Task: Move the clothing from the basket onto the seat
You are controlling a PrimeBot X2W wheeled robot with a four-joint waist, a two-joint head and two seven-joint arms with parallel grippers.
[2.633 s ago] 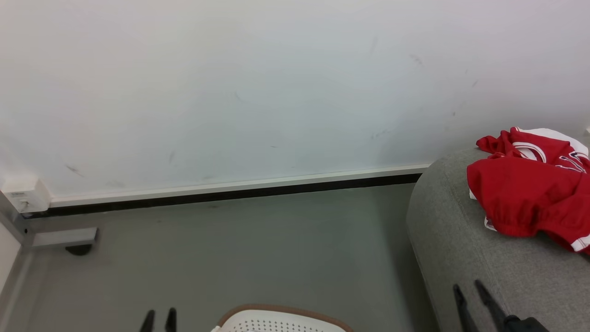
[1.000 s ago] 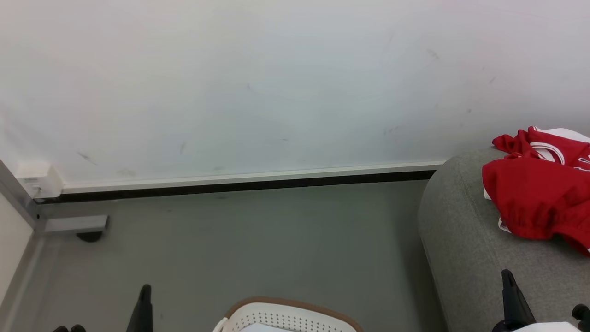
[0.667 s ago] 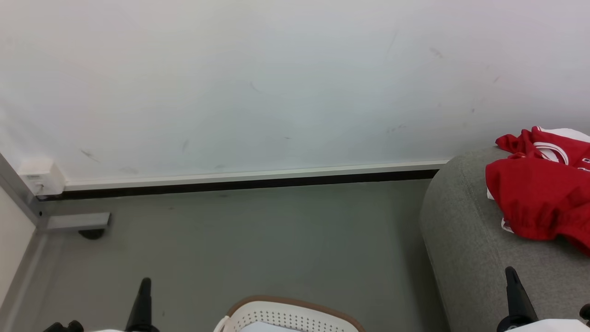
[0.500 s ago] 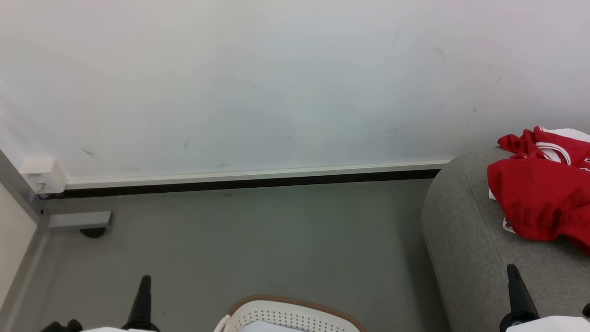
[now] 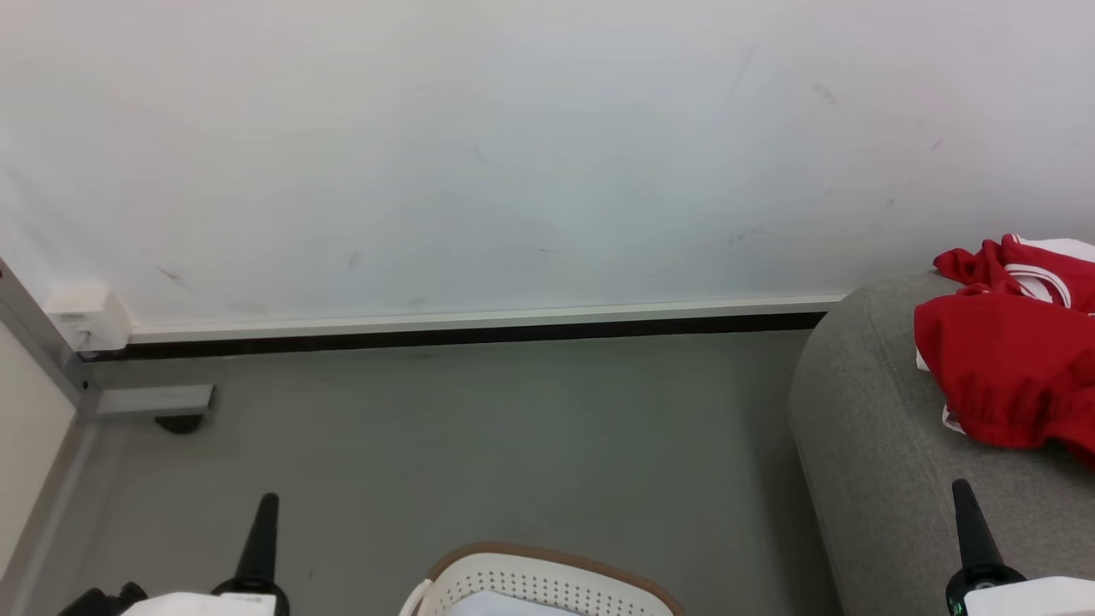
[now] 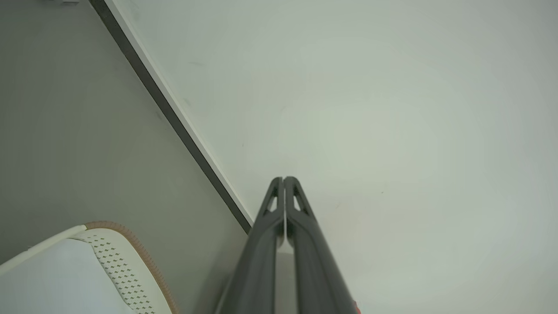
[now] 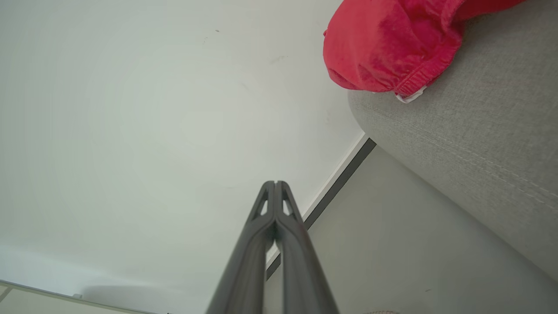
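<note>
Clothing (image 5: 1009, 376) lies in a crumpled red heap on the seat (image 5: 864, 479), at about three o'clock in the head view, well apart from the basket (image 5: 547, 552) at six o'clock. Inside the basket only pale lining can be made out. Whether any red garment is in it cannot be told, since the bottom edge cuts most of it off. The left gripper (image 5: 261, 535) stands at seven o'clock and the right gripper (image 5: 967, 522) at five o'clock. Each has its jaws pressed together on nothing, fingers pointing toward the wall (image 5: 513, 154). The fabric looks light, thin and limp — it will likely sag and trail from any pinch, and smooth sports cloth may slip. A sound hold, I judge, is a raised fold or the gathered hem at the heap's seven o'clock edge, pinched deep so several layers are caught — not a lone flat layer against the cushion.
</note>
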